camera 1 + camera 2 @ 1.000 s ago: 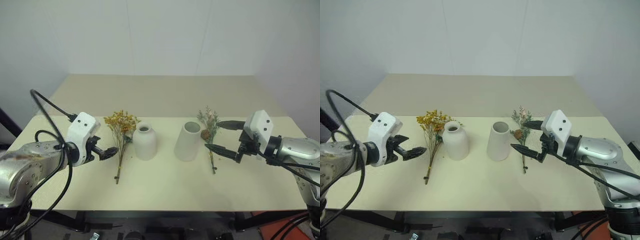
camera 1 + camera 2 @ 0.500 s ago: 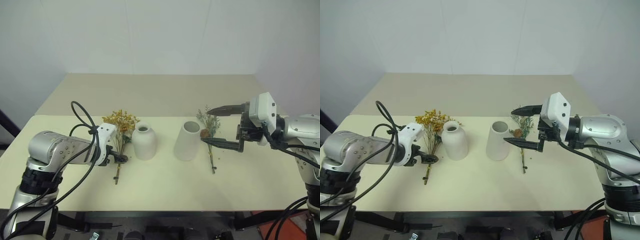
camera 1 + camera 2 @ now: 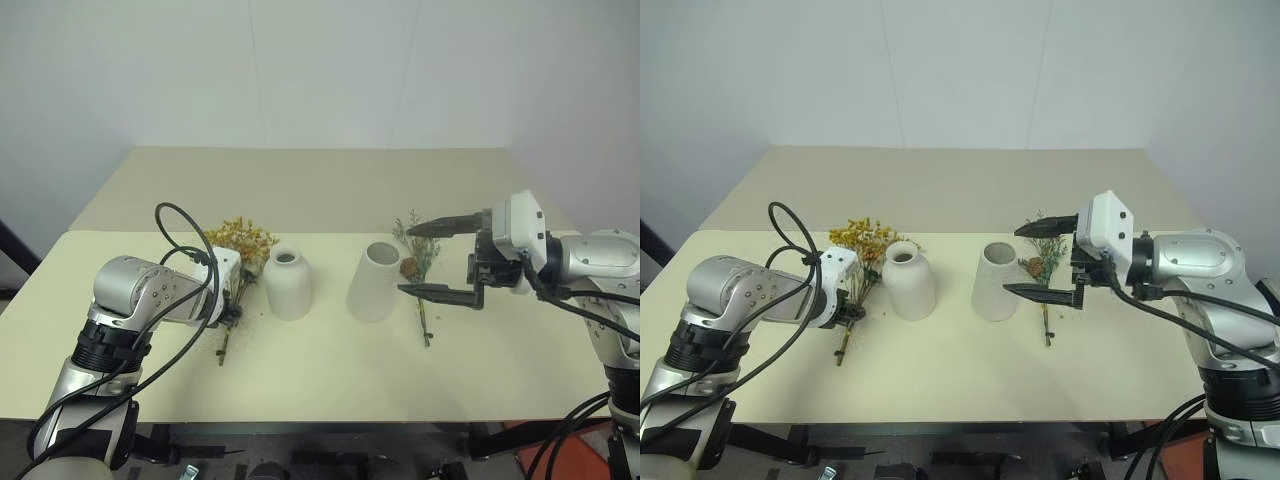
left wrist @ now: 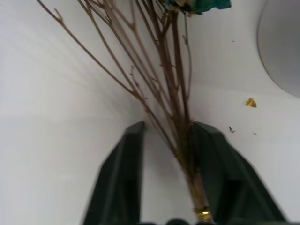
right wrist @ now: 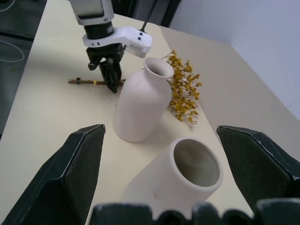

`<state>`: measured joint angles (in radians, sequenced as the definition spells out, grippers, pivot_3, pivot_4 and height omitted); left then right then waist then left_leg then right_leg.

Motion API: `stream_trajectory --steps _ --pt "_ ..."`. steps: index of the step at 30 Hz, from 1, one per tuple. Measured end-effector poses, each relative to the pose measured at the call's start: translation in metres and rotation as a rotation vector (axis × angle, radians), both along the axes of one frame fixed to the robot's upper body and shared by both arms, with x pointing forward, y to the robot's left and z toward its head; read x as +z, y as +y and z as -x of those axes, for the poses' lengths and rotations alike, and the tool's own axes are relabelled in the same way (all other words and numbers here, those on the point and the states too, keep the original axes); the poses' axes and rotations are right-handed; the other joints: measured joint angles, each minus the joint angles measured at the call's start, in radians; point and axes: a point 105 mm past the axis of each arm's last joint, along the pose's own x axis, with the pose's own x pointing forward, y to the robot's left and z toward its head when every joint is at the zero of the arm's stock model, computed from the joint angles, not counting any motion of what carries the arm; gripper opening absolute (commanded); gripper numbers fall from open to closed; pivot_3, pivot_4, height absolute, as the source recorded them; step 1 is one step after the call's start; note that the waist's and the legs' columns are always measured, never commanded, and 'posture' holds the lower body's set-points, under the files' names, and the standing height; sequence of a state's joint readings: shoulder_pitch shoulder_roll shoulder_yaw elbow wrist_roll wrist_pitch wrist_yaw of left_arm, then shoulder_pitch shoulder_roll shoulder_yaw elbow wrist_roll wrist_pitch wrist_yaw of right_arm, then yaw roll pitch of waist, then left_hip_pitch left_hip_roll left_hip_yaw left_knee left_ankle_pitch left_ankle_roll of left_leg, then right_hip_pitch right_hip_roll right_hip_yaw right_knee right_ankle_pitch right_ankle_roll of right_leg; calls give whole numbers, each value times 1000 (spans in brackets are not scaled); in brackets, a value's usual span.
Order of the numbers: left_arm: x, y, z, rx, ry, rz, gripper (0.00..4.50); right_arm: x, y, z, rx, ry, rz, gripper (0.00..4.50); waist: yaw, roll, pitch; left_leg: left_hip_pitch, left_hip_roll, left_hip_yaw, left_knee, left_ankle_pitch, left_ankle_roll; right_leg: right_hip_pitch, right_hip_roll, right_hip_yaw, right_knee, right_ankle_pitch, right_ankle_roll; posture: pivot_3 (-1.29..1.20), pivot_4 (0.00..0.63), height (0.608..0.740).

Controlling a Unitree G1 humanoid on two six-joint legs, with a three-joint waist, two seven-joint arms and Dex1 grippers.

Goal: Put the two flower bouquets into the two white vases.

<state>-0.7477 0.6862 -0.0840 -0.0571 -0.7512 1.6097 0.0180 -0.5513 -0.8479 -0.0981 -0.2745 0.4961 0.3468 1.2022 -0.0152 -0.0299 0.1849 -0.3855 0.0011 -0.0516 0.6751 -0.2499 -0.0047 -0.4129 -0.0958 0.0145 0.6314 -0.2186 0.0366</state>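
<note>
The yellow-orange bouquet [image 3: 242,238] lies on the table left of the squat white vase [image 3: 287,285]. My left gripper [image 3: 232,312] points down at its thin brown stems [image 4: 180,117] and is still closing on them; they press against one finger. The grey-green bouquet [image 3: 420,250], with its pinecone, lies right of the taller wide-mouthed vase [image 3: 375,283]. My right gripper [image 3: 405,259] hovers over that bunch, pointing at the tall vase, wide open and empty. Both vases stand upright with nothing in them.
The cream table [image 3: 330,370] has bare room in front of the vases and behind them. A few yellow crumbs [image 4: 251,101] lie beside the stems. A white wall stands behind the table.
My left gripper dropped forward onto the yellow bouquet's stems and began closing from wide open; the stem end slid slightly left. My right gripper rose a little and turned, staying open.
</note>
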Motion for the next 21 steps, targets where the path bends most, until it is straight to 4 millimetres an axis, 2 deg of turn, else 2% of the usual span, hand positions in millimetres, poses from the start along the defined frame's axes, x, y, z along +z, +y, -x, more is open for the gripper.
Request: stream_trajectory --steps 2,8,12,15,21 --pt "0 1 0 6 -1 -3 16 0 0 1 8 2 5 4500 0 0 0 0 0 0 0 0 0 0 0 0 0 0 0 0 150 740" --pt "5 10 -5 77 -39 -2 16 -1 0 2 19 4 14 4500 0 0 0 -1 0 0 0 0 0 -1 0 0 0 0 0 0 150 740" --pt "19 18 -11 152 -122 38 16 -1 0 2 18 4 14 4500 2 0 0 -5 0 0 0 1 -2 -6 0 0 1 1 0 0 150 740" --pt "42 20 -19 195 -270 97 16 -1 0 2 17 4 14 4500 3 0 0 -7 0 0 0 4 -6 -8 0 0 1 2 0 0 150 740" --pt "113 17 -26 179 -651 335 16 -3 0 2 15 11 13 4500 3 0 0 -7 0 0 0 4 -7 -8 -1 0 0 3 0 0 150 740"
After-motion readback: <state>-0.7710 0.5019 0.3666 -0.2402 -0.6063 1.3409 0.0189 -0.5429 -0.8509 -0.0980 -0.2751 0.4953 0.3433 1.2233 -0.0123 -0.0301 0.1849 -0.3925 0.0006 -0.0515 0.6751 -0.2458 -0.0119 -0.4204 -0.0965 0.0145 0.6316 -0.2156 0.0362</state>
